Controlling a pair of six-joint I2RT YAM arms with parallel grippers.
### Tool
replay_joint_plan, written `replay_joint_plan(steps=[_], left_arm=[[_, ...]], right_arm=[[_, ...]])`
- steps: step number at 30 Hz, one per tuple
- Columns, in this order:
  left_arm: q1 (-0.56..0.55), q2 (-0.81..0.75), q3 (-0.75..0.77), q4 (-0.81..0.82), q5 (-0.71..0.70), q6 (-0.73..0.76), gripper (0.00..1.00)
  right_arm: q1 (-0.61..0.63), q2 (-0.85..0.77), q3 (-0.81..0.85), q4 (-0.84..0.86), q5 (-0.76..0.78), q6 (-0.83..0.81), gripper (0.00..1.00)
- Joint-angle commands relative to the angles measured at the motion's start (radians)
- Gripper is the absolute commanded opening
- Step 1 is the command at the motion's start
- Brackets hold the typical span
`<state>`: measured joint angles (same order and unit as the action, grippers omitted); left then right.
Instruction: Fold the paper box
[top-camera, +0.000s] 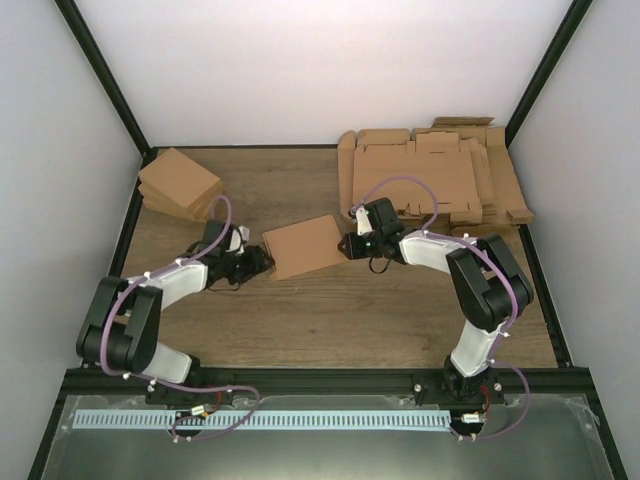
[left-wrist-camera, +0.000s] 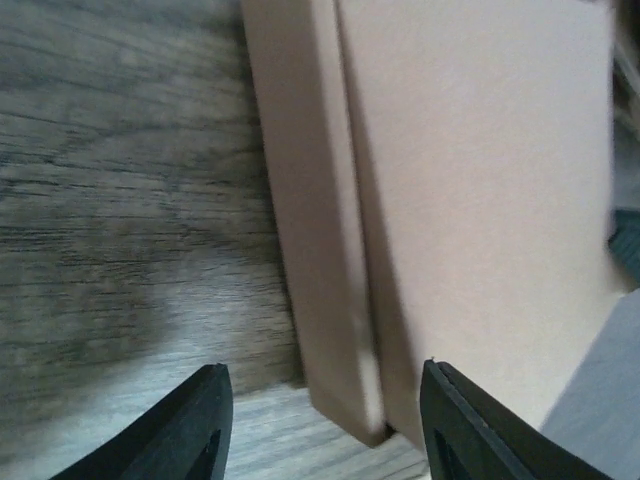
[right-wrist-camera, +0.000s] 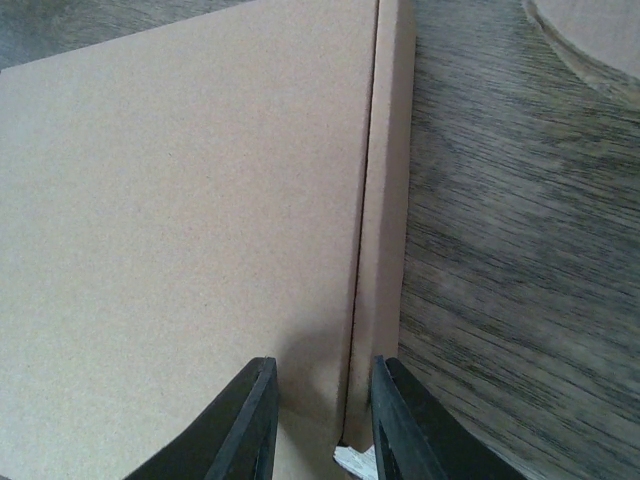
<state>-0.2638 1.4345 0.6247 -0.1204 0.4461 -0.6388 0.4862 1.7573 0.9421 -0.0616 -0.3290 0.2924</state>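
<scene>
The paper box (top-camera: 305, 245) lies closed and flat on the table's middle, a plain brown shallow box. My left gripper (top-camera: 262, 262) is at its left end and my right gripper (top-camera: 350, 245) at its right end. In the left wrist view the gripper (left-wrist-camera: 325, 400) is wide open, with the box's (left-wrist-camera: 470, 180) near corner and side wall between the fingers and not touched. In the right wrist view the gripper (right-wrist-camera: 322, 400) is narrowly open. Its fingers straddle the seam between the box's lid (right-wrist-camera: 180, 220) and its side wall, clamping nothing that I can see.
A pile of several small folded brown boxes (top-camera: 180, 185) sits at the back left. A thick pile of flat tabbed cardboard sheets (top-camera: 430, 175) lies at the back right, just behind my right gripper. Black frame posts and white walls enclose the wooden table (top-camera: 330, 320).
</scene>
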Motion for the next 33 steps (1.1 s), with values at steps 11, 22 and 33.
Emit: replay_joint_plan(steps=[11,22,33], left_arm=[[-0.009,0.208,0.01,0.088,0.005,0.031,0.33],[-0.029,0.199,0.044,0.07,0.033,0.035,0.3],[-0.041,0.091,0.059,-0.039,-0.041,0.061,0.34]], right_arm=[[0.008,0.041,-0.005,-0.049,0.017,-0.015,0.27],[0.014,0.077,-0.039,-0.01,-0.041,0.006,0.17],[0.019,-0.044,-0.052,-0.046,0.02,-0.001,0.27]])
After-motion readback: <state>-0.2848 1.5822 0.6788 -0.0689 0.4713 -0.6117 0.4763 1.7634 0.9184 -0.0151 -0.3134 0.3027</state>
